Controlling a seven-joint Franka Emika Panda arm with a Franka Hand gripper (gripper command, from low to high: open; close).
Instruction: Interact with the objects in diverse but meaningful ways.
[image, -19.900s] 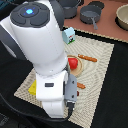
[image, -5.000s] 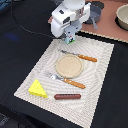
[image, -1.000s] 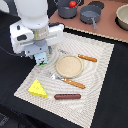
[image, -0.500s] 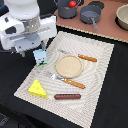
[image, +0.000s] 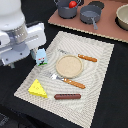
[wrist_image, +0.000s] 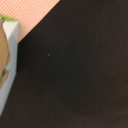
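Our pincer is spread wide; the white carton (image: 41, 56) stands upright just beside it at the placemat's (image: 95, 75) edge, seemingly set down there. Farther off lie the cheese wedge (image: 37, 88), the sausage (image: 67, 96) and, farthest, the tomato (image: 73, 4) in a pot (image: 66, 10), as if cooking.

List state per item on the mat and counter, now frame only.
carton: upright, at the mat's edge beside the arm
cheese wedge: flat on mat
sausage: lying flat on mat
plate: empty
fork: flat beside plate
knife: flat beside plate
tomato: inside pot
jaws: spread wide
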